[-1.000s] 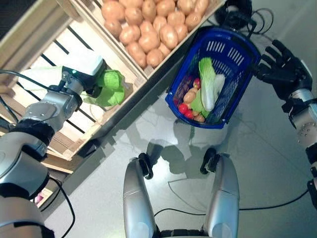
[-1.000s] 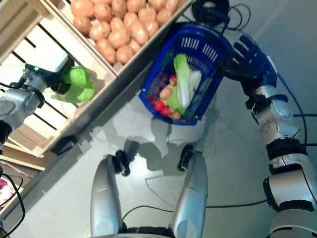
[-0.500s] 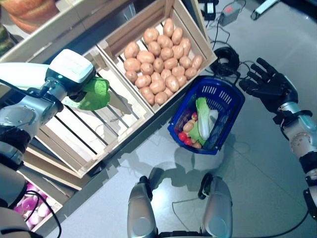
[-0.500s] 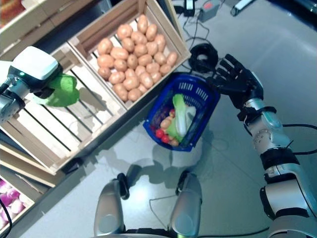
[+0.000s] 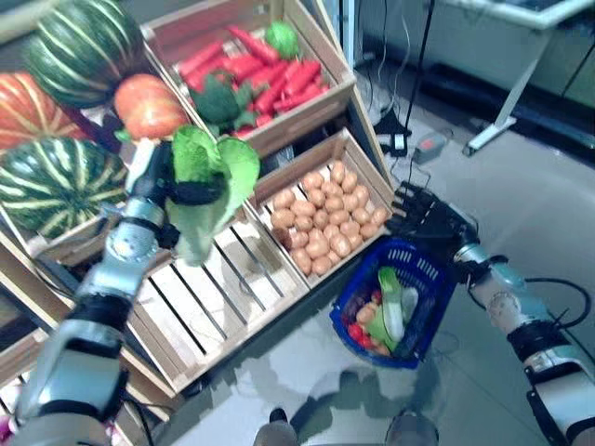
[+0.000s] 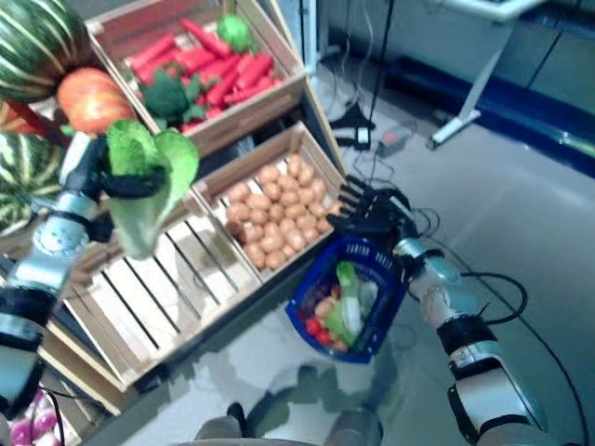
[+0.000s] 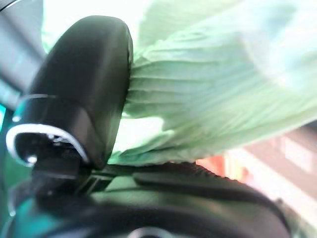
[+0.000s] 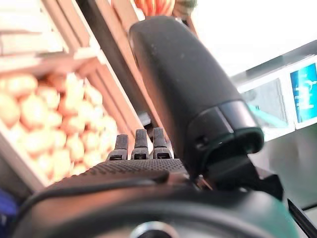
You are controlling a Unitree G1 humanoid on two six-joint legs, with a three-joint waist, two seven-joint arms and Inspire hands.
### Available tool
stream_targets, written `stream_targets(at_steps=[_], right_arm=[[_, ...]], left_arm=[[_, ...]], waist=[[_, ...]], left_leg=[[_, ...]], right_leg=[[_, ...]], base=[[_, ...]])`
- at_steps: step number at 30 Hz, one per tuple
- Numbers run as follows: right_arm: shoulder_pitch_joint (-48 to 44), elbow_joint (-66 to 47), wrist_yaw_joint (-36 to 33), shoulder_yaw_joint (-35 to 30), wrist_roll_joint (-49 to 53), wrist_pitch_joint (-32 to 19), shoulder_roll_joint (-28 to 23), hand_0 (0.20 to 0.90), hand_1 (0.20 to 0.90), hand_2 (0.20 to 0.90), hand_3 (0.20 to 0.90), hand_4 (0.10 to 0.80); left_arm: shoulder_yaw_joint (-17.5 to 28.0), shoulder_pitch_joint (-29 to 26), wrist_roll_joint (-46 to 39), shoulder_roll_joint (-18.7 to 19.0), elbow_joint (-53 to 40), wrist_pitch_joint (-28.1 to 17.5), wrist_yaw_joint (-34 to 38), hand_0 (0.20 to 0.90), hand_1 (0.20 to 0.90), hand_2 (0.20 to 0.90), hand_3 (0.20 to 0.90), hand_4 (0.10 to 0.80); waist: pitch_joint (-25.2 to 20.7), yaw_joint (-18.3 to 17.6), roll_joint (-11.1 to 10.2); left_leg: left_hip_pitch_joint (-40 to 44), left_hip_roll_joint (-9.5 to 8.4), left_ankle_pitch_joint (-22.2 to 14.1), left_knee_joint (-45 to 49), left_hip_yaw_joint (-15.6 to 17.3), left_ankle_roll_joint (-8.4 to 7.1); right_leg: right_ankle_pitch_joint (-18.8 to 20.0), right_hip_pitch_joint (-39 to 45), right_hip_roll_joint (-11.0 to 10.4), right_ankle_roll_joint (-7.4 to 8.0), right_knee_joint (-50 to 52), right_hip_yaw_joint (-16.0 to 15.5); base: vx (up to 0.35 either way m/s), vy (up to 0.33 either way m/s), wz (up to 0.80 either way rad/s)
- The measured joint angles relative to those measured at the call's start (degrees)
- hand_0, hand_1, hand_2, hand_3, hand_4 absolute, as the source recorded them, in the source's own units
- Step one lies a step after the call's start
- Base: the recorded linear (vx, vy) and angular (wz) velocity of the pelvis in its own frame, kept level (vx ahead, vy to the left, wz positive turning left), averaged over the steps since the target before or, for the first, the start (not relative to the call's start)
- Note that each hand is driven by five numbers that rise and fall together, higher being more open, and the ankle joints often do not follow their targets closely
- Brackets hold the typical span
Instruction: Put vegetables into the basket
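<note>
My left hand (image 5: 191, 191) is shut on a green leafy vegetable (image 5: 209, 190) and holds it up in the air above the empty slatted crate (image 5: 218, 293) of the stand. In the left wrist view the pale green leaves (image 7: 218, 94) lie against my thumb (image 7: 84, 94). The blue plastic basket (image 5: 423, 321) stands on the floor below the stand, with a pale green cabbage, red round vegetables and brownish ones in it. My right hand (image 5: 429, 216) is open, fingers straight, just above the basket's far rim, next to the potato crate (image 5: 325, 223).
The wooden stand (image 5: 279, 121) rises at the left with crates and shelves of produce. A table leg (image 5: 502, 121) and cables lie on the grey floor (image 5: 521, 214) behind the basket.
The camera has tilted up, so the whole scene has shifted. My left hand has lifted the leafy vegetable higher. My right hand has risen and moved from the basket's right side to above its far rim.
</note>
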Motion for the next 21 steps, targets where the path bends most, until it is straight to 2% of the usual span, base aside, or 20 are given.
stream_targets(at_steps=[7,15,17,21], right_arm=[[0.13,-0.71,2.31,0.97,0.04,6.46,5.92,0.9,0.9,0.9,0.9,0.8],[1.06,-1.9,2.71,2.36,2.62,12.12,8.73,0.9,0.9,0.9,0.9,0.8],[2.42,-3.74,2.72,2.37,2.61,12.5,9.28,0.9,0.9,0.9,0.9,0.8],[3.36,-4.71,2.73,2.44,2.57,14.13,9.87,0.9,0.9,0.9,0.9,0.8]], left_arm=[[0.43,3.23,-16.53,-9.22,-3.58,3.77,-7.7,0.3,0.3,0.3,0.3,0.4],[1.61,6.1,-29.63,-14.82,-10.11,6.58,-9.55,0.3,0.3,0.3,0.3,0.4],[1.65,6.49,-29.67,-16.05,-10.75,6.95,-9.4,0.3,0.3,0.3,0.3,0.4],[1.65,7.83,-29.64,-16.05,-11.88,7.61,-9.34,0.3,0.3,0.3,0.3,0.4]], waist=[[-1.3,0.56,-2.16],[-1.78,0.62,-2.87],[-2.04,0.71,-3.12],[-2.78,0.61,-4.05]], left_leg=[[2.82,-0.12,0.23,-2.84,1.28,0.34],[4.95,-0.42,0.32,-4.2,1.28,0.44],[5.65,-0.64,0.55,-4.98,1.11,0.44],[6.29,-0.83,0.73,-5.7,1.14,0.45]], right_leg=[[5.64,5.5,2.54,0.78,-11.13,0.21],[8.28,9.43,3.53,1.07,-16.69,0.18],[8.5,10.18,3.57,1.19,-17.45,0.16],[8.74,10.44,3.55,1.3,-17.79,0.37]], base=[[0.042,-0.06,-0.07],[0.036,-0.055,0.0],[0.035,-0.026,0.01],[0.017,-0.01,-0.01]])
